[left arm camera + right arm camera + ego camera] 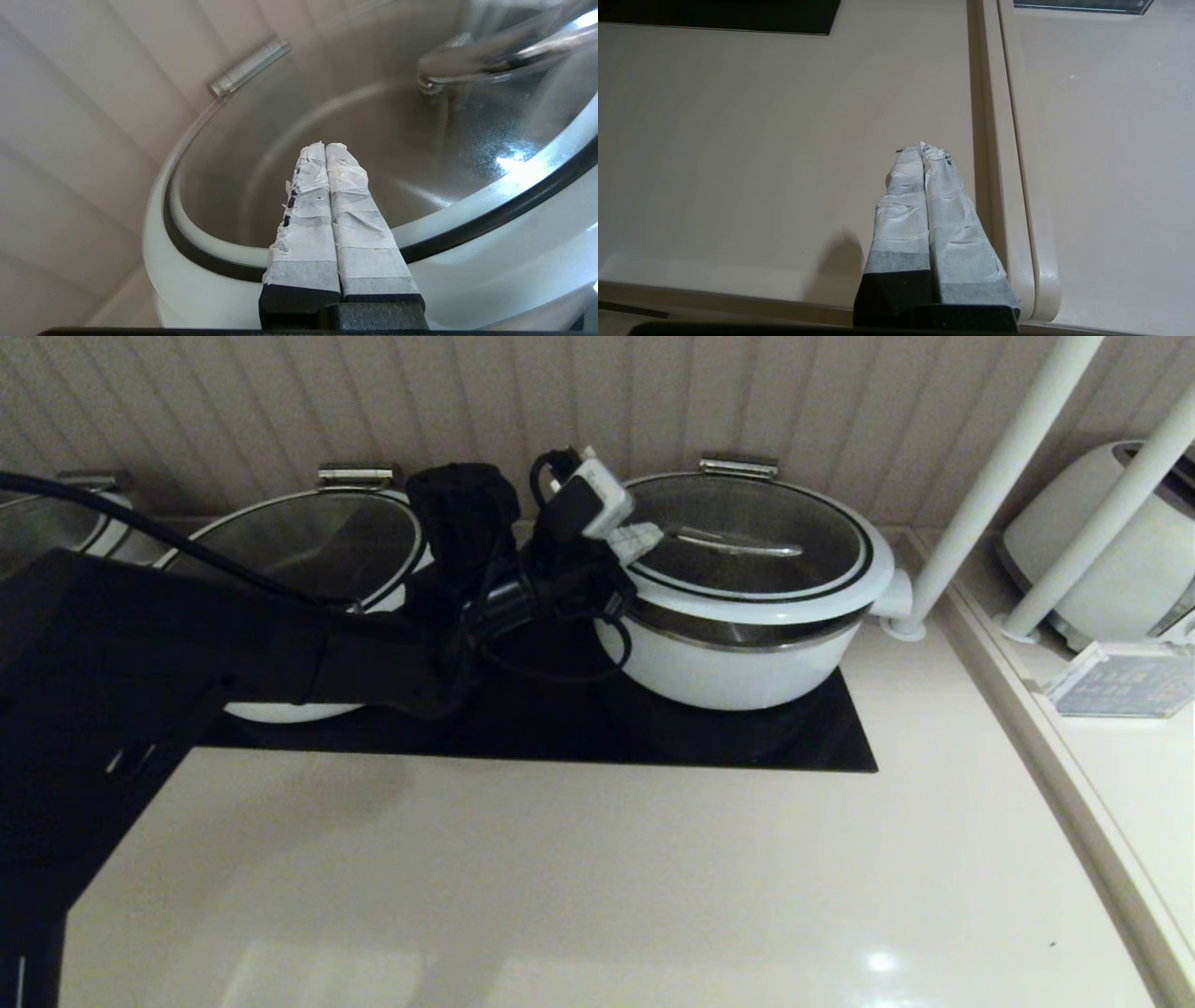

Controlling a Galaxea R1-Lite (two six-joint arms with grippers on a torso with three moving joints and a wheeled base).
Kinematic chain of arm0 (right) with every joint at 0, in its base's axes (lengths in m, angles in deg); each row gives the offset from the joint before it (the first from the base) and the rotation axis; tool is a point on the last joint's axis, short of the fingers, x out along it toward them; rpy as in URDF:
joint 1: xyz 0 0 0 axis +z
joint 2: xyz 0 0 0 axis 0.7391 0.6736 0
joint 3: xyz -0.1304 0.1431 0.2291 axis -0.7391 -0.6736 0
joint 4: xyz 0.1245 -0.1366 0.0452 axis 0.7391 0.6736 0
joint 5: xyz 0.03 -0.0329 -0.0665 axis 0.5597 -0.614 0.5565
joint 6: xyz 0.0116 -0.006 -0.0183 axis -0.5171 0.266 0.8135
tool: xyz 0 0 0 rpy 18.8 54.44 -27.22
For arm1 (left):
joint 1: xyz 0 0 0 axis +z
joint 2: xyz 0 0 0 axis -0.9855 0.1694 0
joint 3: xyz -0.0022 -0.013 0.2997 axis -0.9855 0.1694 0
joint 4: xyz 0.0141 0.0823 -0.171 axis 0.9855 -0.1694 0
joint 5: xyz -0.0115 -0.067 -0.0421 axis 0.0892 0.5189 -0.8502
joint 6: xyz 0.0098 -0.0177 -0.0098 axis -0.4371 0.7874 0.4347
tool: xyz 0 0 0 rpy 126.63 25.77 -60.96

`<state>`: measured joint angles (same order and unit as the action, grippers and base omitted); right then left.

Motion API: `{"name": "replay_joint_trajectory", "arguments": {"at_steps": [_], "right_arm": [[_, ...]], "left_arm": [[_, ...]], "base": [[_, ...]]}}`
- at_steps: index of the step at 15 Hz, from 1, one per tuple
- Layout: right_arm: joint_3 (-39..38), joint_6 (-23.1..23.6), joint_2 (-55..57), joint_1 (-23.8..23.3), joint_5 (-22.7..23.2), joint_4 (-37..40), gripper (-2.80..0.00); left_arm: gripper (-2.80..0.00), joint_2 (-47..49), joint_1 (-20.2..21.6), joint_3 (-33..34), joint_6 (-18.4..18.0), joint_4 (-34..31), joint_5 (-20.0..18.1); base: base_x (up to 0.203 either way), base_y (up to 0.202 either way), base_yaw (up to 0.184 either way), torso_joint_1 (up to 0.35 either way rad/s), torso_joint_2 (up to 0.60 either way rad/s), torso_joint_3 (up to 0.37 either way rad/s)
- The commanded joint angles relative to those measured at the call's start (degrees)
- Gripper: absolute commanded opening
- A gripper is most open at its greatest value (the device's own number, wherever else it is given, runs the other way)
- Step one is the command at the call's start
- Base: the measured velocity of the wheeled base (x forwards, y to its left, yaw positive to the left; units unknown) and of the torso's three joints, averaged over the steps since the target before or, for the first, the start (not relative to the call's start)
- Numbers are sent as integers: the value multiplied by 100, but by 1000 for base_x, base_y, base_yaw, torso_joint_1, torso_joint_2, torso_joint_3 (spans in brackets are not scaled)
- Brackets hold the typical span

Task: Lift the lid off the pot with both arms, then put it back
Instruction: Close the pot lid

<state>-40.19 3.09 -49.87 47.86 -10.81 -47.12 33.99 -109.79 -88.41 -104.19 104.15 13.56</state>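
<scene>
The white pot [738,667] stands on the black cooktop [560,728] at the back right. The glass lid [747,555] with a white rim and steel bar handle [738,543] sits ajar on it, its front raised. My left gripper [644,539] is shut and empty, its taped tips over the lid's left edge, short of the handle. In the left wrist view the shut left gripper [325,145] hovers above the lid's glass [261,168], with the bar handle [490,56] beyond it. My right gripper [922,147] is shut and empty above the counter, out of the head view.
A second white pot with a glass lid [308,541] stands left of my arm. White poles [999,476] rise right of the pot. A white appliance [1102,551] and a clear stand [1120,681] sit on the right ledge. Beige counter [607,877] lies in front.
</scene>
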Motion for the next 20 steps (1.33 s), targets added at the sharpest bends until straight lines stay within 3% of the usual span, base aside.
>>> {"name": "replay_joint_trajectory", "arguments": {"at_steps": [1, 11, 20], "right_arm": [[0, 0, 7, 5, 6, -6, -280], [0, 6, 7, -2, 4, -6, -280], [0, 0, 7, 6, 6, -6, -280]], "left_arm": [[-280, 87, 36, 135, -17, 91, -5], [-280, 290, 62, 170, -17, 146, -5], [-280, 151, 108, 689, -48, 460, 4]], "base": [[0, 0, 0, 0, 0, 0], [0, 0, 0, 0, 0, 0], [0, 0, 0, 0, 0, 0]]}}
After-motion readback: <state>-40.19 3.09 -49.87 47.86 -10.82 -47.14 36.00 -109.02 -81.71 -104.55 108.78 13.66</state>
